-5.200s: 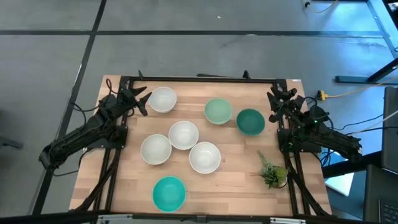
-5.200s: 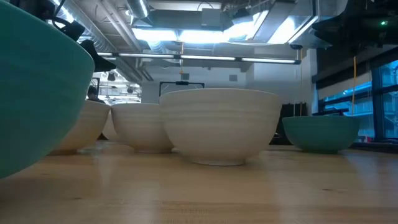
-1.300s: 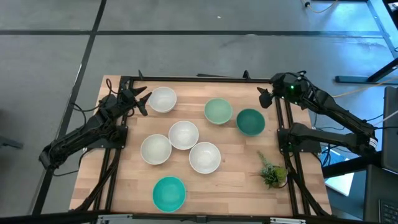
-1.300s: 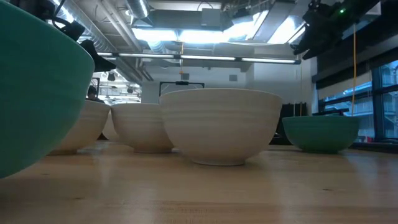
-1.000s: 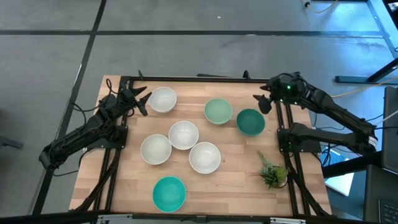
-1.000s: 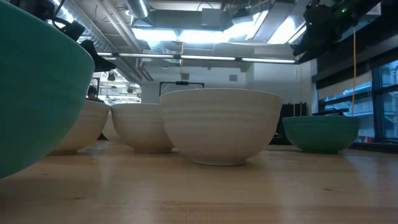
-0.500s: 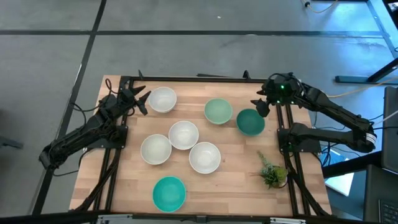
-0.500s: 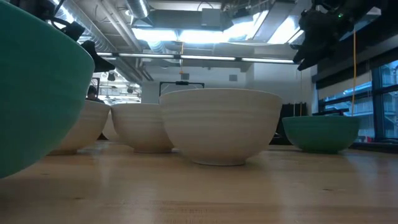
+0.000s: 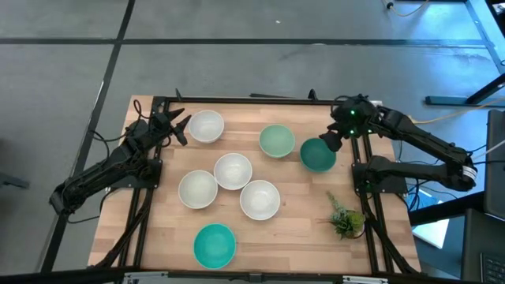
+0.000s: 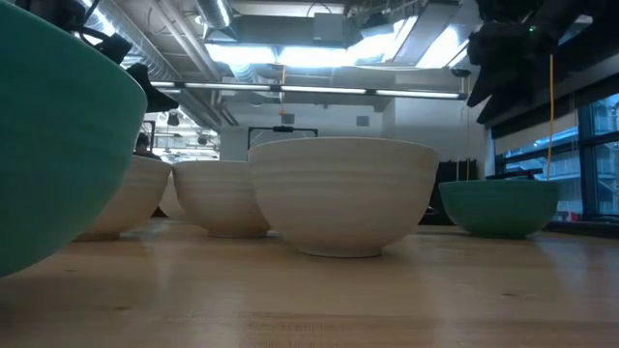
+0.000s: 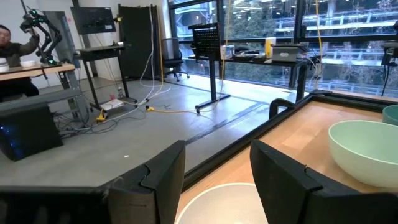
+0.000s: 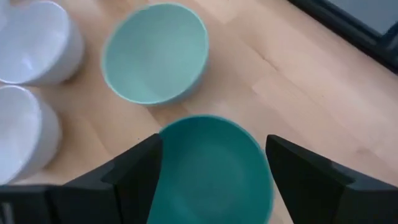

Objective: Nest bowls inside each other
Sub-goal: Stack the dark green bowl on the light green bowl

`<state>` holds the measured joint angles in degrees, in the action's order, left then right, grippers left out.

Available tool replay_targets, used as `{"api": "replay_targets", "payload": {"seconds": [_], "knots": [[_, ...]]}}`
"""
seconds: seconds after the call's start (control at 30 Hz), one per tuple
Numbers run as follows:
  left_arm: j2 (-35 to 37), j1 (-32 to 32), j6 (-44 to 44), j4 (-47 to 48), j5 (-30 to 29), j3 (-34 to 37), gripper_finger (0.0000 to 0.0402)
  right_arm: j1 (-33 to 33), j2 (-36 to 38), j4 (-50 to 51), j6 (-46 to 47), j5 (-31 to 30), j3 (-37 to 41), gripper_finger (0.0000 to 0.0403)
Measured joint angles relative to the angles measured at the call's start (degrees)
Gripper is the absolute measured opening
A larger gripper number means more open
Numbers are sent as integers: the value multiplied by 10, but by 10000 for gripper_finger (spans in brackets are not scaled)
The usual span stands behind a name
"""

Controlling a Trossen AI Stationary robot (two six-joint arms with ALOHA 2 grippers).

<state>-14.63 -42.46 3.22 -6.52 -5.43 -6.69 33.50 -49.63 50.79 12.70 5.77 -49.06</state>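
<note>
One bowl (image 10: 53,135) cropped by frame edge

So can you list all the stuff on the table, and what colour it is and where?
white bowls: four; one at the far left, three clustered in the middle
mint bowl: one, pale green, far side, right of centre
dark teal bowl: one, just right of the mint bowl
turquoise bowl: one, bright, alone at the near edge
plant sprig: one, green, near right side
table: one, light wood with a black frame
left tool: one, dark, open, waiting beside the far-left white bowl
right tool: one, dark, open, hanging over the dark teal bowl's far edge
</note>
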Motion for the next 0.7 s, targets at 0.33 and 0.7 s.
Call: {"api": "replay_targets", "payload": {"seconds": [0.33, 0.7], "knots": [[0, 0, 4, 0, 1, 0, 176, 0, -87, 64, 18, -89, 0, 287], [0, 0, 4, 0, 2, 0, 176, 0, -171, 69, 36, -88, 24, 287]]}}
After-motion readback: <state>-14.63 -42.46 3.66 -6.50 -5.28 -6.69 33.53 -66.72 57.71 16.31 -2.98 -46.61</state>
